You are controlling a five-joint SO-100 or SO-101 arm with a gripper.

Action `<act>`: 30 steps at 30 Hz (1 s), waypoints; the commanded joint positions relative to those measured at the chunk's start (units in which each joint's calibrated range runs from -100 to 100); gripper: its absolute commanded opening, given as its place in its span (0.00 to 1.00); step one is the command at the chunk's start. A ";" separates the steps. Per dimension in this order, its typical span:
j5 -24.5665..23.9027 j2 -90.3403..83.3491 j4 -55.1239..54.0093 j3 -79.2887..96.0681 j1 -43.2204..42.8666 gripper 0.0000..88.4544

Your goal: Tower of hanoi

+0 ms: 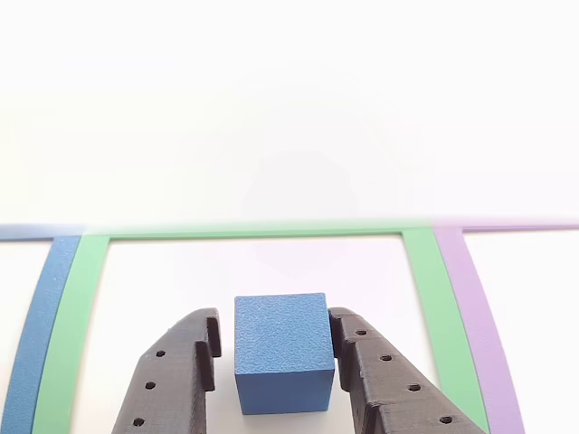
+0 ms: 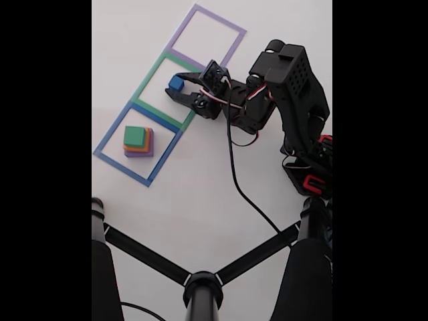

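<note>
The small blue block rests on the white table inside the flat green square outline. My gripper straddles it: the right finger touches its side, and a thin gap shows at the left finger. In the fixed view the gripper reaches left around the blue block within the green outline. The other blocks sit stacked in the blue outline, with green on top, orange under it, and purple at the bottom.
A purple outline lies beyond the green one; in the other view the purple outline is on the right and the blue outline on the left. A black cable trails across the table. A black stand spans the bottom.
</note>
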 commanded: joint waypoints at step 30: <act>0.39 -49.51 59.83 -7.80 -2.46 0.04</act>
